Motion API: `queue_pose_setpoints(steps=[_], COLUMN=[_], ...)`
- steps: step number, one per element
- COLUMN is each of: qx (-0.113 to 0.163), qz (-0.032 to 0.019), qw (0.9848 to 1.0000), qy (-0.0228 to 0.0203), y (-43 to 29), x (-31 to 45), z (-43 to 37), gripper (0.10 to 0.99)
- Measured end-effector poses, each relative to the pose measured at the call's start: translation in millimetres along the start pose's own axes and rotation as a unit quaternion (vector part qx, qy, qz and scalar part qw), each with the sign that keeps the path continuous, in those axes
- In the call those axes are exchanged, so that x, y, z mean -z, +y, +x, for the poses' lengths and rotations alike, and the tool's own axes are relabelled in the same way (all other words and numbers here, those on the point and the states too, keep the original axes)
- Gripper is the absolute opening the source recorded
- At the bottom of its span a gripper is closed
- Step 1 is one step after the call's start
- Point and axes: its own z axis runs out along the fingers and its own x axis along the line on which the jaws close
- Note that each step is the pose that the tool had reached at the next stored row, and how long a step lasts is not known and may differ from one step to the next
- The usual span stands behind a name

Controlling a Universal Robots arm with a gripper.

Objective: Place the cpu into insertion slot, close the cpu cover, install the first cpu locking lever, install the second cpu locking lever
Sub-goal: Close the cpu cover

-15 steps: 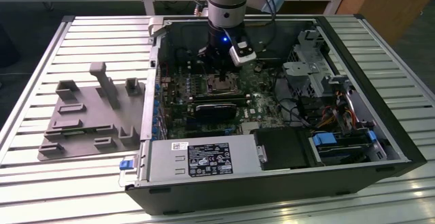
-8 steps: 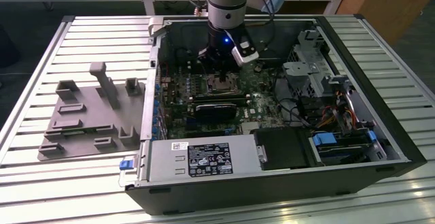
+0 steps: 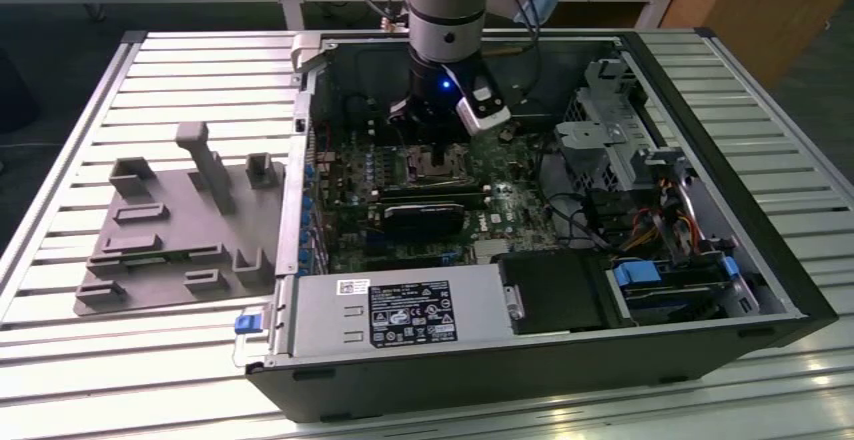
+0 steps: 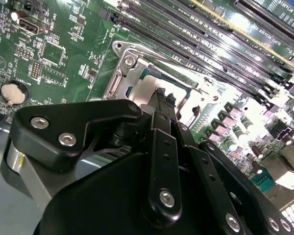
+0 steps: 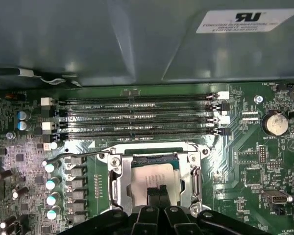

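Squeezed closed and empty, the gripper [image 5: 159, 192] sits right over the chip [image 5: 146, 175] in the lowered cover [image 5: 118, 182]; the loose lever [image 5: 73, 155] likely needs a careful push down.

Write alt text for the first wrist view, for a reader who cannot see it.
The gripper, fingers together, hangs over the pale cpu, which is framed by the silvery cpu cover. Around it lies the green motherboard, with long memory slots and a coin battery nearby.
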Motion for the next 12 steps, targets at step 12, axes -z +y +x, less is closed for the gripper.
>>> queue_pose_setpoints(steps=[12], qx=[-0.007], qz=[-0.0039], qw=[1.0], qy=[0.0002], y=[-0.3], x=[-0.5], z=[3.6], gripper=[0.106])
